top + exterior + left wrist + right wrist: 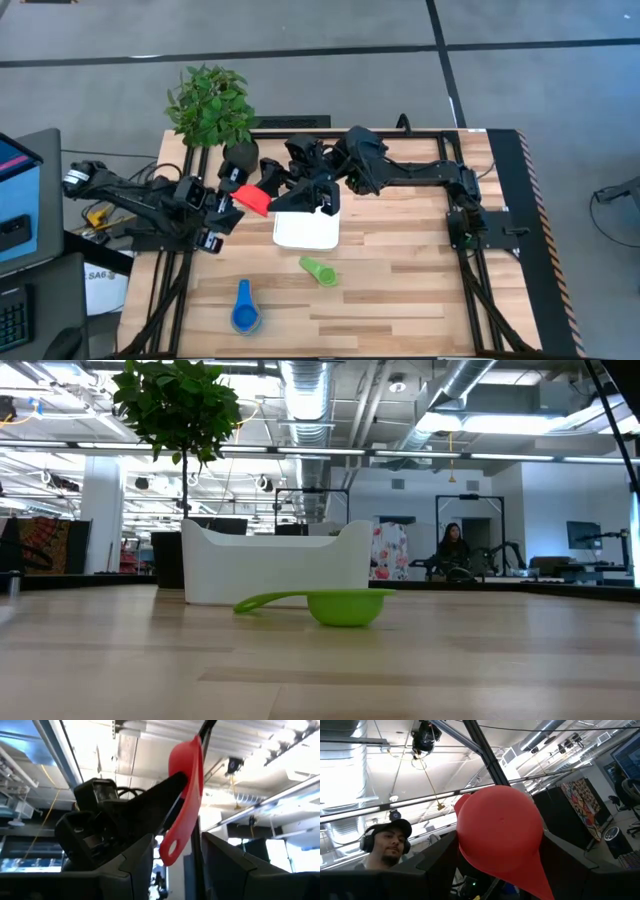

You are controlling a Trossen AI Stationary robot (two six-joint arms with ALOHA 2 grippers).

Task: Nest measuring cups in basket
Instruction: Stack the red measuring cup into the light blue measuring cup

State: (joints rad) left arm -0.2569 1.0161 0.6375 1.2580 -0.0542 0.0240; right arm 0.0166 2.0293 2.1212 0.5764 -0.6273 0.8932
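Observation:
A red measuring cup (pixel 252 198) hangs in the air left of the white basket (pixel 306 232), between my two grippers. My right gripper (pixel 500 836) reaches in from the table's right and is shut on its bowl (pixel 500 827). My left gripper (pixel 177 836) stands open, tipped upward. The cup's handle (pixel 170 847) hangs in the gap between its fingers without touching them. A green cup (pixel 320 270) rests on its bowl in front of the basket. A blue cup (pixel 244 308) lies near the front edge. The low view shows neither gripper. My right gripper pinches the red cup's bowl between its two fingers, on opposite sides of the round wall (pixel 462 839). One finger (pixel 167 795) shows lying against the bowl. The fingers come from the table's right, slanting upward. The cup is lifted clear, bowl up, handle hanging down toward my left gripper.
A leafy plant (pixel 210 105) in a black pot (pixel 240 157) stands at the far left, close behind the cup. The basket (pixel 280 565) stands mid-table. Bare wood lies to the right and front right. A person with headphones (pixel 387 842) sits beyond the table.

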